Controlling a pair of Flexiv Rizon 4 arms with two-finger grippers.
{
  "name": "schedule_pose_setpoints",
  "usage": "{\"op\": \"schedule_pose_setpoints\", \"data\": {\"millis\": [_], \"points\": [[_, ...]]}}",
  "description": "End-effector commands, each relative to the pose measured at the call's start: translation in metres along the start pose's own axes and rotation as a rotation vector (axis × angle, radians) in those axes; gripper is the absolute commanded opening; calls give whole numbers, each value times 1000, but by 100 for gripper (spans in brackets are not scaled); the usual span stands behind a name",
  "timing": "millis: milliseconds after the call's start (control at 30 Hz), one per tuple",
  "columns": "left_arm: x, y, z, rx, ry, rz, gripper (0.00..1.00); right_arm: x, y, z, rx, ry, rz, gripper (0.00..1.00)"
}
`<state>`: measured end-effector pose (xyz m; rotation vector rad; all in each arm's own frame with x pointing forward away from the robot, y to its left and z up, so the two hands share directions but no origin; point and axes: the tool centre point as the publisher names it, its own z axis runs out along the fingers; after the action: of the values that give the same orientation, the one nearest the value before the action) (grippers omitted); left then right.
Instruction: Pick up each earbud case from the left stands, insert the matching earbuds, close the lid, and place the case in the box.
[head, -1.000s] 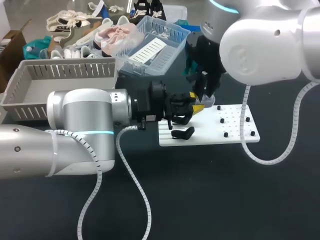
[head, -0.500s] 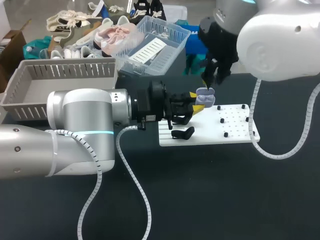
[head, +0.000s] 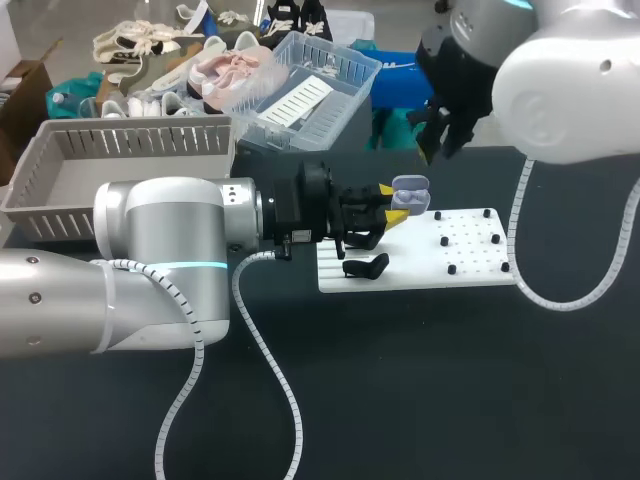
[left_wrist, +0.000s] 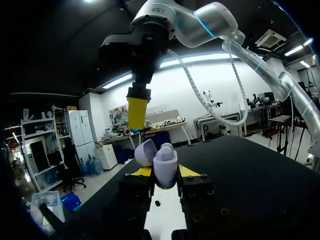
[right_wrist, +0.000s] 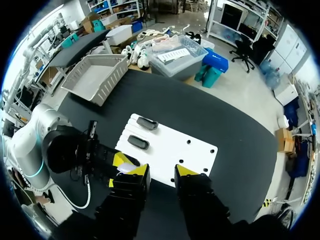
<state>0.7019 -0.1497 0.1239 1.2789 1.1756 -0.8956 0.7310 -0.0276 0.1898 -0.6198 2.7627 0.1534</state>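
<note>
My left pincer (left_wrist: 165, 172) is clamped on the lilac earbud case (left_wrist: 163, 162), which has its lid open, over the left edge of the white board (head: 440, 262) near the middle of the counter (head: 400, 380). Earbuds (left_wrist: 166, 148) seem to sit inside, though the view is too close to be sure. My right pincer (right_wrist: 159, 172) hangs high above the counter toward its far edge, with its fingers apart and empty. A black stand (head: 366, 266) sits on the board just beside the left pincer. The grey box (head: 120, 142) rests at the counter's far left corner.

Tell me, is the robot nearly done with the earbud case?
Midway. Done: an earbud sits in the purple case. In hand: left jaws grip that case; right jaws hang open and empty above. Left: the lid is open and the grey box holds no case.
</note>
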Motion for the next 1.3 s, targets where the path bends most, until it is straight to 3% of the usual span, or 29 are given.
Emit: {"op": "schedule_pose_setpoints", "data": {"millis": [33, 233, 567, 1300], "points": [[1, -1, 0, -5, -2, 1, 0, -9, 3, 8, -5, 2, -7, 31], [1, -1, 0, -5, -2, 1, 0, -11, 8, 15, -17, -8, 5, 30], [1, -1, 0, -5, -2, 1, 0, 2, 15, 22, -34, 8, 19, 29], [1, -1, 0, -5, -2, 1, 0, 19, 25, 6, -20, -2, 36, 29]]}}
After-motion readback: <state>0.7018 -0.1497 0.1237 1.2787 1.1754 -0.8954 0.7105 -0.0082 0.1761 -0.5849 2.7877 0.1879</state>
